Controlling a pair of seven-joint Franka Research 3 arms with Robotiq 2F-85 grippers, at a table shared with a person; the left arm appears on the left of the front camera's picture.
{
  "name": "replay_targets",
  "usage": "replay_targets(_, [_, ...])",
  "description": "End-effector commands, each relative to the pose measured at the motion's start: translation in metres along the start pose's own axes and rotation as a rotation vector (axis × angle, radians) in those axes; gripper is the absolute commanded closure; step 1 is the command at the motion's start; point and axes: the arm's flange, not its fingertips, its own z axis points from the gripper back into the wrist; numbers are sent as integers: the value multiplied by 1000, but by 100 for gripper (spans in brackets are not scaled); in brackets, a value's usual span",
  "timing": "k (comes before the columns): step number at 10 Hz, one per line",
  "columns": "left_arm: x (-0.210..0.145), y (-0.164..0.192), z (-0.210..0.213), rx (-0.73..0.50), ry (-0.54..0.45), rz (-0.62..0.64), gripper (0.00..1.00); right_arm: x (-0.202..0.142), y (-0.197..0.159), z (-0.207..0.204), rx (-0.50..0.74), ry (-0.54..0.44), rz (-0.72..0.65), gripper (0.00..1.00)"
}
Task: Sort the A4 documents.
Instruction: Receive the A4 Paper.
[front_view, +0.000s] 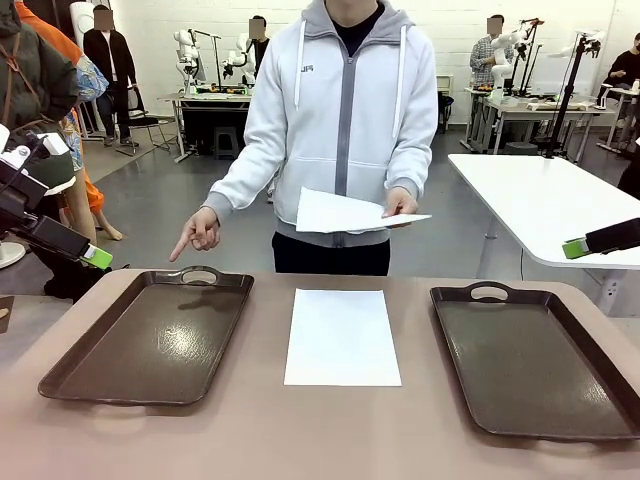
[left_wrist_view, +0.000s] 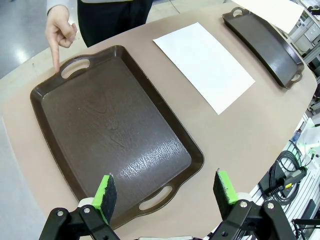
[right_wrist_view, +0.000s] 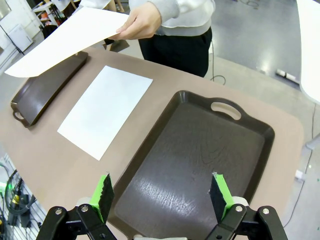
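Left claw (left_wrist_view: 165, 192), right claw (right_wrist_view: 161, 192) gape, facing left tray (left_wrist_view: 110, 130), right tray (right_wrist_view: 200, 150) | A4 document (left_wrist_view: 204, 65) ahead, unsorted | person's hand (left_wrist_view: 61, 31) marks left tray as likely destination.

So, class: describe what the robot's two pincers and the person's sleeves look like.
The left pincer and right pincer have black jointed fingers with visible screws, each tipped with a bright green pad. The person's sleeves are long and white, part of a zipped hoodie with a grey front strip.
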Motion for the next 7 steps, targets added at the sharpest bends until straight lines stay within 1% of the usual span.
replay_targets(1, [5,3,-16,-36,13,60,0,0,-1,-2,11,-3,-4,0])
replay_targets(3, [29,15,-53,-81,44,188,0,0,-1,-2,11,-3,-4,0])
replay_targets(4, [39,20,-67,-102,40,232,0,0,-1,-2,11,-3,-4,0])
replay_targets(5, [56,28,-90,-140,31,288,0,0,-1,-2,11,-3,-4,0])
replay_targets(7, [84,35,-129,-219,4,269,0,0,-1,-2,11,-3,-4,0])
